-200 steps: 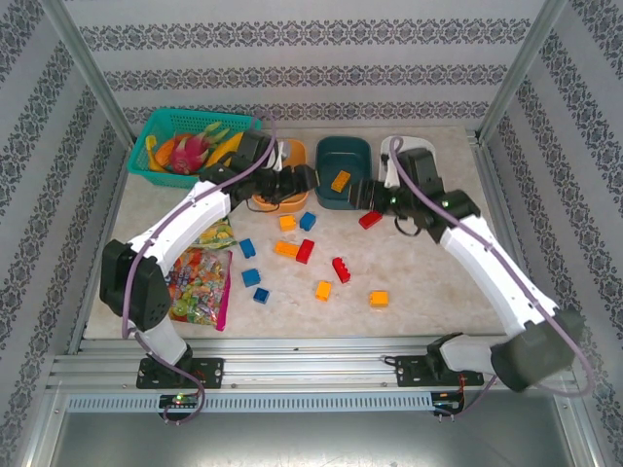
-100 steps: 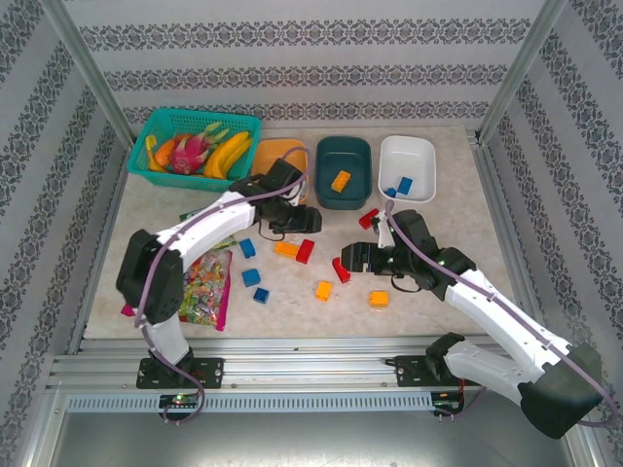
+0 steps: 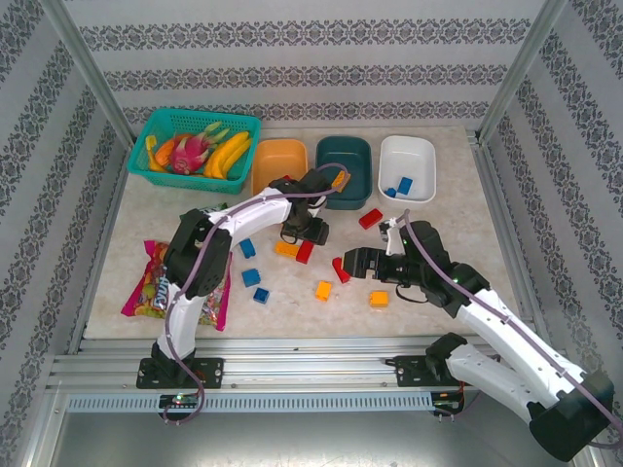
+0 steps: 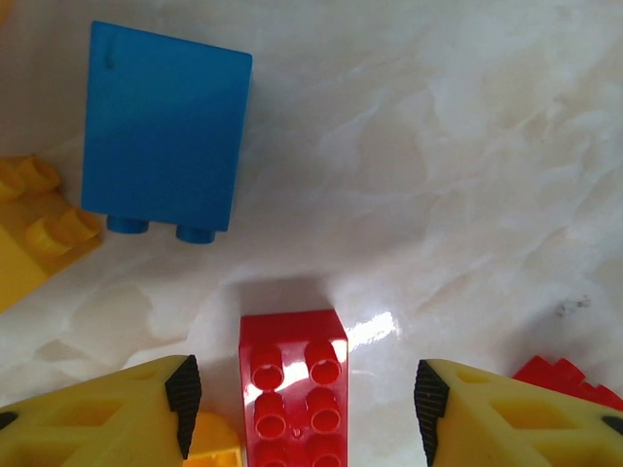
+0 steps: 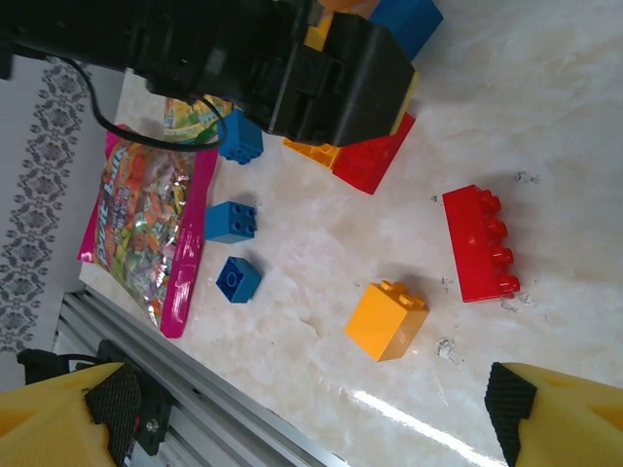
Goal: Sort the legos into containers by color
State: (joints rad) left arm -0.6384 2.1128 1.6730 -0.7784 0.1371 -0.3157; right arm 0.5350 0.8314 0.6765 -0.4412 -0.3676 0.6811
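**Both grippers spread over red bricks at mid-bench**

The left gripper (image 3: 310,232) hangs spread wide over a red brick (image 3: 305,251) near the middle of the bench (image 3: 448,224). Seen from above, the brick's long axis runs about 1 to 7 o'clock. In the left wrist view it lies studs up between the two fingers (image 4: 180,404), touching neither, running 12 to 6. Its near end is cut off by the bottom edge. At 11 o'clock from it a blue brick (image 4: 164,126) lies on its side, studs pointing to 6. An orange brick (image 4: 29,233) is cut off at 9 o'clock.

The right gripper (image 3: 358,263) is spread too, holding nothing. It sits just at 3 o'clock of a second red brick (image 3: 340,269), whose long axis runs 11 to 5. In the right wrist view this brick's studs line its 3 o'clock edge, and an orange cube (image 5: 387,319) lies near it at 7.

Along the far edge stand an orange bowl (image 3: 279,161), a teal bowl (image 3: 355,156) and a white bowl (image 3: 419,156). The white one holds two blue pieces (image 3: 404,185). The teal one holds an orange piece (image 3: 339,180), partly hidden by the left arm.

A third red brick (image 3: 370,219) lies between 2 and 3 o'clock of centre. Three small blue bricks (image 3: 251,277) lie toward 8. A candy bag (image 3: 161,287) lies at 8 o'clock and a fruit basket (image 3: 161,122) stands at 10.
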